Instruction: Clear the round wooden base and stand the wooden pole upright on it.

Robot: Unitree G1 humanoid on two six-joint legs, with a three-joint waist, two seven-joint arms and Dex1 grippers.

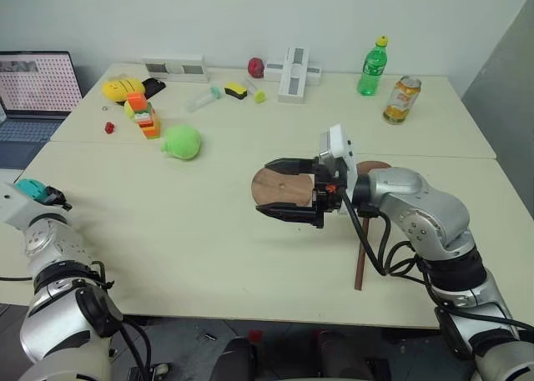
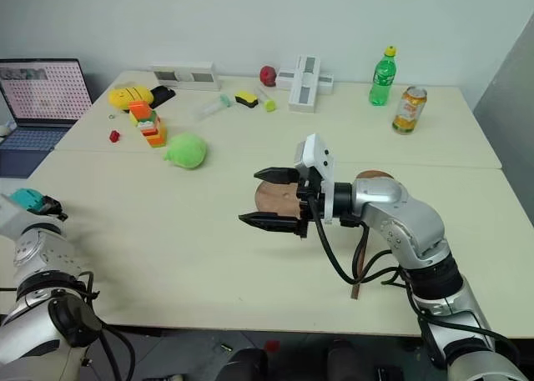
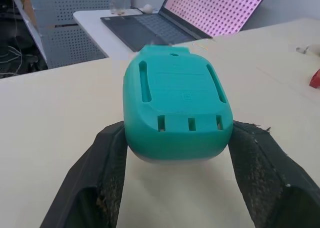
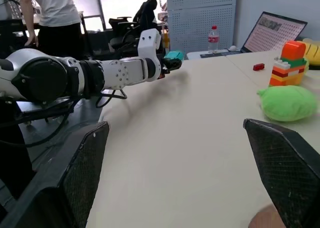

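Note:
The round wooden base (image 1: 288,189) lies flat on the table near its middle. My right gripper (image 1: 267,187) hovers level over it, pointing left, jaws wide open and holding nothing. The wooden pole (image 1: 360,260) lies on the table under my right forearm, with its disc end (image 1: 377,165) just behind the arm. At the table's left edge my left gripper (image 3: 180,128) is shut on a teal block (image 3: 175,88), and its fingers (image 3: 110,158) press the block's sides.
A green plush ball (image 1: 182,141), a toy brick stack (image 1: 143,117) and a yellow plush (image 1: 123,87) sit at the back left. A laptop (image 1: 33,89) stands on a side table. A green bottle (image 1: 373,67) and a can (image 1: 402,99) stand at the back right. A person (image 4: 50,13) stands beyond the table.

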